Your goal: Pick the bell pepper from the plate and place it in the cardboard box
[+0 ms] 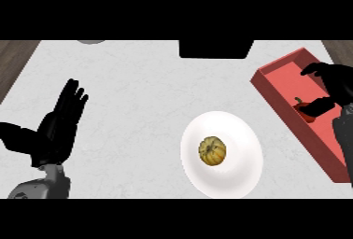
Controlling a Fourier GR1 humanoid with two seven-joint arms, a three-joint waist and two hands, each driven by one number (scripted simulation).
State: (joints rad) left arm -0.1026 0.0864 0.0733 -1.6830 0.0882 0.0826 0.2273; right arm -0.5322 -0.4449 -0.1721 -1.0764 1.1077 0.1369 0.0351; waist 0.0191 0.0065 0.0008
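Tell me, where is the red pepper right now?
In the head view the pepper is at the right, lying in the red box, right of the white plate.

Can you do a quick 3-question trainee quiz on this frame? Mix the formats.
1. True or false: the red bell pepper is lying on the white plate.
2. Which hand is at the box? A) left hand B) right hand C) neither
3. Fill in: the item on the plate is a yellow-brown ____.

Key
1. False. The pepper is lying in the red box, with the right hand close by it.
2. B. The left hand rests open at the view's left, fingers up.
3. Pumpkin, or a small ribbed squash; it sits near the plate's middle.
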